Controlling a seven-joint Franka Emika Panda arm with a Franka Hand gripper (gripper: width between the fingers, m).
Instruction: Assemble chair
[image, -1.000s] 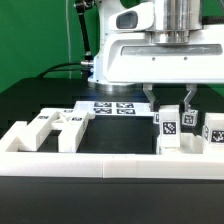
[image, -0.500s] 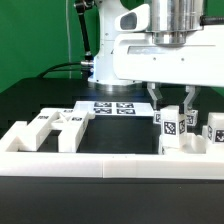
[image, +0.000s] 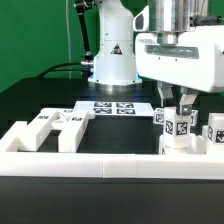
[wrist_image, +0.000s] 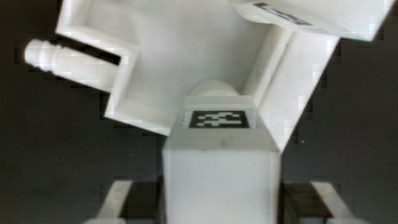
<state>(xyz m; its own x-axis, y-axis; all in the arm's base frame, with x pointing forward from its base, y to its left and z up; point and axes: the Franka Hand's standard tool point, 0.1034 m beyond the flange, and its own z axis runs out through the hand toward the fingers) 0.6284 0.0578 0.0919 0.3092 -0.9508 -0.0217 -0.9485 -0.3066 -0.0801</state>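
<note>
Where the jaws grip, chair leg (wrist_image: 217, 160), pinched between them

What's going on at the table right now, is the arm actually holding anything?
The gripper is closed on an upright tagged chair piece towards the exterior view's right, just behind the low border wall. Whether the piece is lifted is unclear. Other loose chair parts lie at the left, another tagged part stands further right, and the marker board lies behind them.
</note>
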